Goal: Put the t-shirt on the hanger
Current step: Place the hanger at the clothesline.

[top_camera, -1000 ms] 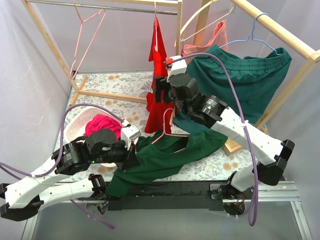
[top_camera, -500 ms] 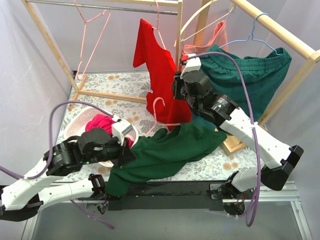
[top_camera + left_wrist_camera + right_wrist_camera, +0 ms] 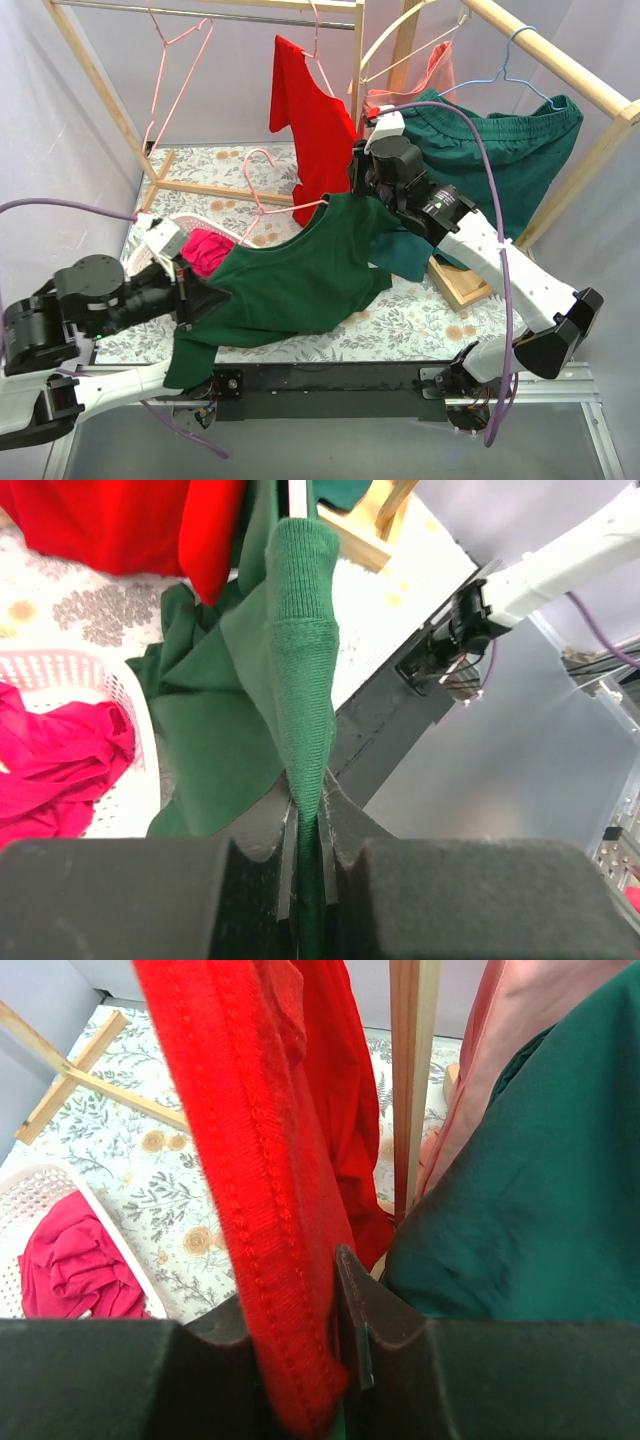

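Observation:
The dark green t-shirt (image 3: 290,275) hangs in the air from my left gripper. My left gripper (image 3: 200,300) is shut on a folded edge of it, seen close in the left wrist view (image 3: 307,805), where the t-shirt (image 3: 300,650) runs up and away. My right gripper (image 3: 352,192) holds the edge of the red t-shirt. The pink hanger's hook (image 3: 258,153) sticks up left of the green shirt's upper corner, and its wire runs into the shirt toward the right gripper. In the right wrist view the red t-shirt (image 3: 250,1140) runs down between my right gripper's fingers.
The red t-shirt (image 3: 315,120) hangs from the wooden rack's rail. Green shorts (image 3: 510,150) hang on a light blue hanger (image 3: 510,60) at right. A second pink hanger (image 3: 180,70) and a cream hanger (image 3: 395,35) hang on the rack. A white basket (image 3: 110,675) holds magenta cloth (image 3: 205,250).
The left gripper has pulled back to the left and risen, lifting the t-shirt off the table. The hanger's hook has swung left. The red t-shirt has swung out.

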### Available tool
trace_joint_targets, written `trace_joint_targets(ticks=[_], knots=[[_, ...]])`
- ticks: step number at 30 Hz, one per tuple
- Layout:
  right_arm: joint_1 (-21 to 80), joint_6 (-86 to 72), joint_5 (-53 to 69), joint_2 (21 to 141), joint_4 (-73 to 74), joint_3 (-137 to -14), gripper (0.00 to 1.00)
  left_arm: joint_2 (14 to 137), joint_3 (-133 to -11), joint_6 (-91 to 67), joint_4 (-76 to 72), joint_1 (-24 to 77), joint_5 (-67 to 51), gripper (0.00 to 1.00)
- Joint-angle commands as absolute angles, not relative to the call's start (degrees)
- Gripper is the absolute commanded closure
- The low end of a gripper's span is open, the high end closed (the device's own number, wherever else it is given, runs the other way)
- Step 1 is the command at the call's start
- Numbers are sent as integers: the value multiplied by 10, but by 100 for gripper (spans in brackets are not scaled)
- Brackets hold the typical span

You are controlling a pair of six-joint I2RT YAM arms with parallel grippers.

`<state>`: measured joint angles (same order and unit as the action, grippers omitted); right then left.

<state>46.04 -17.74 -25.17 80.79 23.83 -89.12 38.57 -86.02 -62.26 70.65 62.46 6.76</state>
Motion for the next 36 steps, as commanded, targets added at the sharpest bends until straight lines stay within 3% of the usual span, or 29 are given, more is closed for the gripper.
trace_joint_targets(ticks=[1, 10, 17, 25, 36], knots=[[449, -170, -231, 819, 223, -883, 71, 387, -958, -605, 733, 623, 104, 100], [442, -177, -237, 808, 223, -872, 70, 410, -1047, -606, 788, 623, 156, 100], [439, -181, -236, 797, 224, -858, 70, 457, -1123, -649, 796, 623, 305, 100], [439, -180, -239, 781, 229, -846, 70, 547, -1093, -692, 795, 623, 474, 100], [439, -185, -230, 765, 232, -827, 70, 722, -1111, -736, 759, 621, 555, 100]])
